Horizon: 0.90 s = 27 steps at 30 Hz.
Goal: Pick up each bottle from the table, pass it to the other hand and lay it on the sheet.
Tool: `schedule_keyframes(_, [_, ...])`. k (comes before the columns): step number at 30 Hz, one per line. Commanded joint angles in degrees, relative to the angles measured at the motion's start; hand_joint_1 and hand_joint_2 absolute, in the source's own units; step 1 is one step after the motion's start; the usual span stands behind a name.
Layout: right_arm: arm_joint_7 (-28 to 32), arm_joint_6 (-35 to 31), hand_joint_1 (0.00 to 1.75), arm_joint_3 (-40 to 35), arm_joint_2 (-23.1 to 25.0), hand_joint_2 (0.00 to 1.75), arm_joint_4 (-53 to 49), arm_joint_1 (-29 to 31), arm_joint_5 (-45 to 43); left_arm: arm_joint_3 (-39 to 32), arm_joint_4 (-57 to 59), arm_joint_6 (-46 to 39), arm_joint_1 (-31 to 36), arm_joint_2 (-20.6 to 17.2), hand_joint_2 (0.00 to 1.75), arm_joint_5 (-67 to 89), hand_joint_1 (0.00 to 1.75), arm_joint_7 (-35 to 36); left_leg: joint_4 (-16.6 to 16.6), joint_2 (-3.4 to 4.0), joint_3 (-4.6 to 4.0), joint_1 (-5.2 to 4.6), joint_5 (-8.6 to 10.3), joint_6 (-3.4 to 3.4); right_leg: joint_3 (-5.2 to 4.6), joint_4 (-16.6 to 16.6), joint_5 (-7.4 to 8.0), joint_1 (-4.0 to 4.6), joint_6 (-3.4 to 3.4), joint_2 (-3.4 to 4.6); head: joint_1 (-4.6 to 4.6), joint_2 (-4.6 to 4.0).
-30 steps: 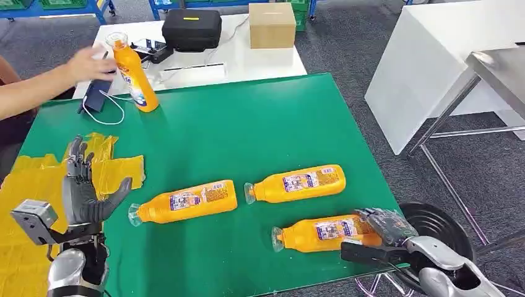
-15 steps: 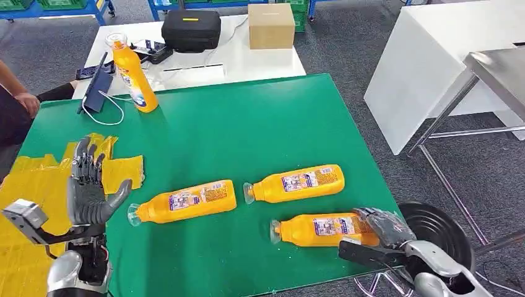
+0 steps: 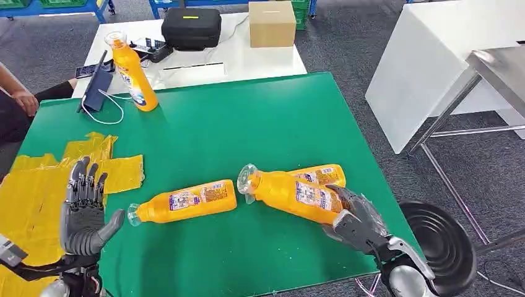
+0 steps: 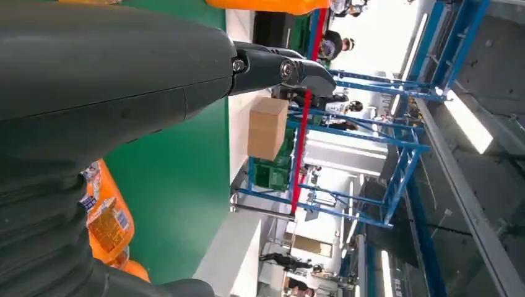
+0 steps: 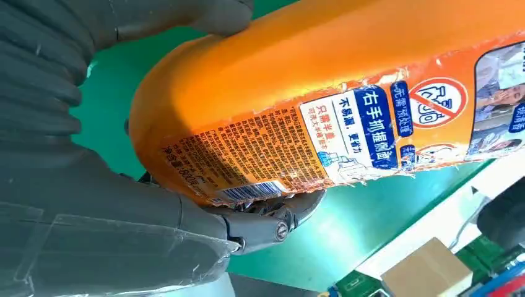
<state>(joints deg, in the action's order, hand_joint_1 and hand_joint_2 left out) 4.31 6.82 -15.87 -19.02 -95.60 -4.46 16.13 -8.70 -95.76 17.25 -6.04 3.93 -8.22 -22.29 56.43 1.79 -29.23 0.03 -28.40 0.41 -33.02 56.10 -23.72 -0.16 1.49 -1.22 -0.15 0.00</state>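
Four orange bottles in the head view, counted left to right.

At far left, a person's arm (image 3: 21,99) at the edge of the green surface (image 3: 247,124). One yellow sheet (image 3: 37,179), crumpled, over the left part of the surface. Above its near end, left hand (image 3: 83,210) raised, palm turned toward the centre, fingers spread and apart from the thumb, nothing held.

At the far left corner, one upright bottle (image 3: 132,74), standing, with a dark phone (image 3: 96,86) propped just beside it and a white cable trailing from it.

Right of the sheet, the left lying bottle (image 3: 186,202), flat on the green, neck toward the left hand and well short of the sheet's edge.

Further right, the held bottle (image 3: 291,193), lifted off the surface and tilted, capped neck pointing up and to the left, base wrapped by the right hand (image 3: 359,223), fingers and thumb closed round it; in the right wrist view, label facing the camera and thumb against the bottle's side. Just behind it, partly hidden, the far lying bottle (image 3: 322,174), flat on the surface.

Beyond the green, one white table (image 3: 272,59) carrying one black case (image 3: 192,28) and one cardboard box (image 3: 271,25).
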Motion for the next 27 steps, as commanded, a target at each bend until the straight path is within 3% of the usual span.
schedule_keyframes(1, [0.07,0.42,1.75,1.73,2.26,1.75,0.25,0.63,-0.28,0.86,0.85,0.08,0.28,-0.3,1.75,0.02,0.0,0.35,-0.02,-0.15,0.03,0.04,-0.01,-0.06,0.04,-0.02,0.0,0.02,-0.03,0.09,0.02,0.0])
schedule_keyframes(27, [0.07,0.42,1.75,1.73,2.26,1.75,0.25,0.63,-0.28,0.86,0.85,0.08,0.28,-0.3,1.75,0.02,0.0,0.35,-0.02,-0.06,-0.02,0.01,0.0,-0.02,-0.04,-0.01,0.0,0.0,0.0,0.04,0.0,0.0])
